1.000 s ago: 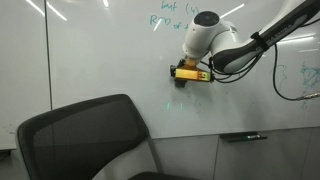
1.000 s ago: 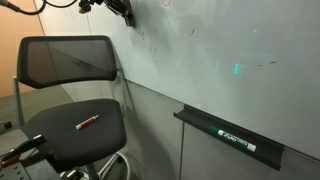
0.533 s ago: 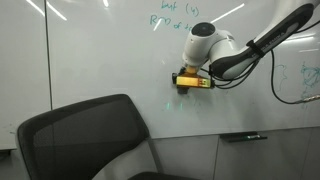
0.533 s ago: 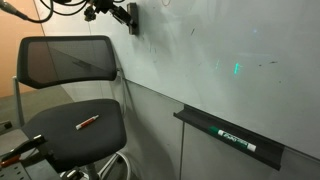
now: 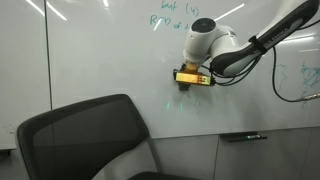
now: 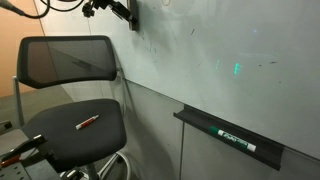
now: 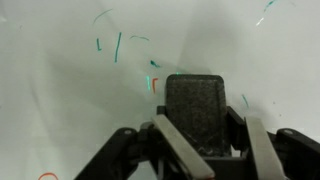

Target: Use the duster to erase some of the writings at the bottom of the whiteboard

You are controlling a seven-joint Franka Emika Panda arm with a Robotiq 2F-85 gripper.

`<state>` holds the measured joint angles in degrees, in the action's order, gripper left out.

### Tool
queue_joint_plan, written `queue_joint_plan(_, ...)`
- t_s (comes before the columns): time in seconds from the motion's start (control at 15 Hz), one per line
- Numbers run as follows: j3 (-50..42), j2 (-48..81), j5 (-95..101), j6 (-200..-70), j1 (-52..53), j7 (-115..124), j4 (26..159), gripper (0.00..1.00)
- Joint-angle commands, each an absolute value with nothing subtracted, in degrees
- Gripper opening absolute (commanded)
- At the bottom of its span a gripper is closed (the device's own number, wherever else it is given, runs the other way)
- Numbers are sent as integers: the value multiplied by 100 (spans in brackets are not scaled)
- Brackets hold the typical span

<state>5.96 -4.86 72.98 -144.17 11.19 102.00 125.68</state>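
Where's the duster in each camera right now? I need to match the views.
In an exterior view: duster, dark grey, centre frame, at the whiteboard.
In an exterior view: dark shape at the top edge, left of centre.
Wrist view: dark block, lower centre, held in the end effector.
Shared landmark: the whiteboard.

You see a white whiteboard (image 5: 90,50) with teal-green writings (image 7: 117,46) and a small orange-red stroke (image 7: 154,84). Your duster (image 5: 192,77) is dark grey; the chair (image 5: 80,135) is black mesh.
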Motion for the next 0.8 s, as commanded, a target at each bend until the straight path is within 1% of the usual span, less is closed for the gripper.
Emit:
queue_joint_plan(0.0, 735, -898, 7516, -14215, 980, 10591, 12678, 33)
queue_joint_plan(0.33, 792, -1206, 7645, -14019, 963, 10864, 12797, 33)
queue_joint_plan(0.73, 746, -628, 7463, -13987, 924, 10593, 12414, 33)
